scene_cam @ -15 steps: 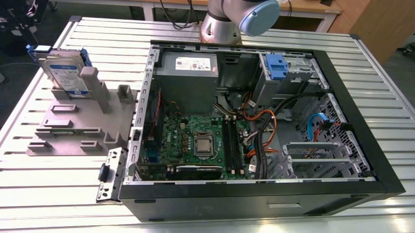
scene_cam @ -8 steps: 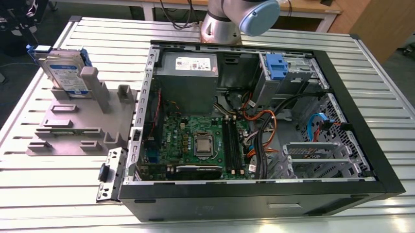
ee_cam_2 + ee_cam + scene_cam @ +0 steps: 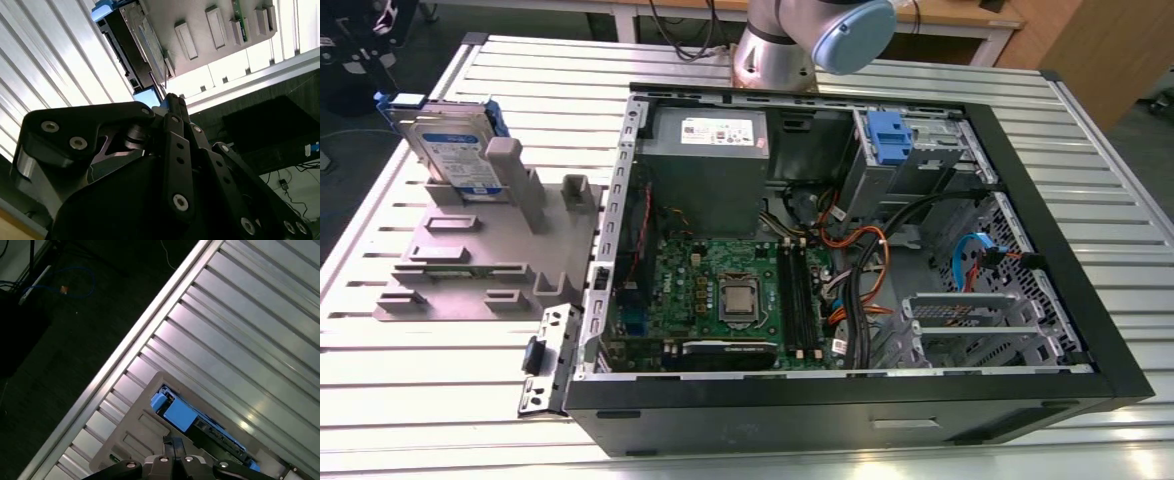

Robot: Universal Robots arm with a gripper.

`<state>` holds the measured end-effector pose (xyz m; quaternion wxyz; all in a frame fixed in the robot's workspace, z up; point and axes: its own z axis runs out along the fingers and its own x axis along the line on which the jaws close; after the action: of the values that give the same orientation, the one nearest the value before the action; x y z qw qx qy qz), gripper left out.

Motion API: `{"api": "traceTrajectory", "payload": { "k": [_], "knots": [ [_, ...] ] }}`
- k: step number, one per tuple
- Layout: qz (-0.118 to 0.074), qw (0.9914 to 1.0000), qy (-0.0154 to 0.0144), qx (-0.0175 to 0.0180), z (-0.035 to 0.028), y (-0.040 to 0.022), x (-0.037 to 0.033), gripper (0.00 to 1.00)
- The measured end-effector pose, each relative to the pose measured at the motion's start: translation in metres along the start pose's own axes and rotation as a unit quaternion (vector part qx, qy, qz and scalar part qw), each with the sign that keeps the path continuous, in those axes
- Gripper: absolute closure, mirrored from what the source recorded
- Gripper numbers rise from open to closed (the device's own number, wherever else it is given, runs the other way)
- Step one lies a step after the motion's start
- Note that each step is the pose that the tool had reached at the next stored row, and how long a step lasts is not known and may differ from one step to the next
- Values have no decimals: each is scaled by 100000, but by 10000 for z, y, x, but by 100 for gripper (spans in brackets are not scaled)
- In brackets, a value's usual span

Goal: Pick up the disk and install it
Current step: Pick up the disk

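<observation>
A flat rectangular silver hard drive with a white-and-blue label and blue plastic side rails, the disk (image 3: pixel 454 150), stands on edge in a slot at the far end of a grey moulded plastic fixture (image 3: pixel 480 250). The fixture lies on a ribbed aluminium table (image 3: pixel 1101 200), just beside an open black desktop computer case (image 3: pixel 787 420) and on the exterior view's left of it. Inside the case a green motherboard (image 3: pixel 720 290) lies flat, a grey metal box with a white sticker (image 3: pixel 707 160) sits at the far wall, and a small blue plastic latch (image 3: pixel 887 135) stands at a metal drive bay in the far corner towards the exterior view's right. The silver and pale blue robot arm (image 3: pixel 814 35) rises behind the case. In the first wrist view the black gripper (image 3: pixel 173 444) looks down over the fixture (image 3: pixel 132 432), with the disk (image 3: pixel 180 414) showing as a blue rail and a dark edge close by its tips. In the second wrist view the gripper (image 3: pixel 171 99) appears with its two fingers pressed together on nothing, apart from the disk (image 3: pixel 127 47), whose dark underside and blue rail sit against the fixture (image 3: pixel 210 25).
</observation>
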<state>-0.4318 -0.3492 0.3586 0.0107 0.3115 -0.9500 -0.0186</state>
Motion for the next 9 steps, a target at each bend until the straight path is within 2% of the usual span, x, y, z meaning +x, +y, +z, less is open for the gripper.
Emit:
{"api": "traceTrajectory", "payload": {
  "k": [9],
  "knots": [
    [-3117, 99951, 122, 23, 1, 1, 1, 89]
  ]
}}
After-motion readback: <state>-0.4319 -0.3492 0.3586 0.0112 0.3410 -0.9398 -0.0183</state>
